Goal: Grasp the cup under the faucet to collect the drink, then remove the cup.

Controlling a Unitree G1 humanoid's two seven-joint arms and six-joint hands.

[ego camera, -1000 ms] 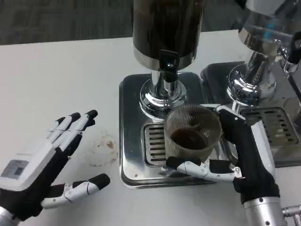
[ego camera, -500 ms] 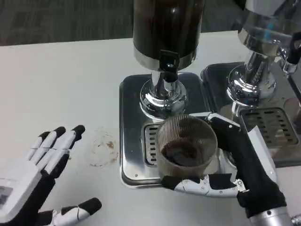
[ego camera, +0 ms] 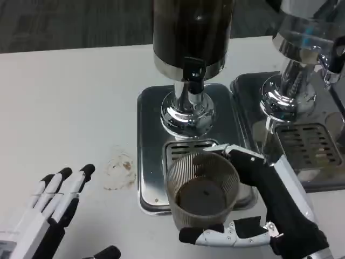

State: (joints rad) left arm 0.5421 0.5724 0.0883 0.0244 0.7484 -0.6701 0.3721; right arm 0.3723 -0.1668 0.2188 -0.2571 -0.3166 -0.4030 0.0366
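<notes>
Ribbed translucent cup sits low center of the frame, holding dark brown liquid roughly half up, at the front edge of the steel drip tray and partly overhanging the slotted grate. Right hand grips the cup: thumb wraps the near side at the bottom, other fingers curl round the far right side of the rim. Cup is forward of the black faucet, not under it. Faucet hangs from a dark-bodied dispenser at top center, on a chrome pedestal standing on the tray. Second dispenser with chrome base at upper right, on its own tray with a grate. Left hand at lower left, fingers straight and spread, holding nothing, above the table. White table has a brownish spill stain just left of the tray. Dark grey carpet runs along the top of the frame.
</notes>
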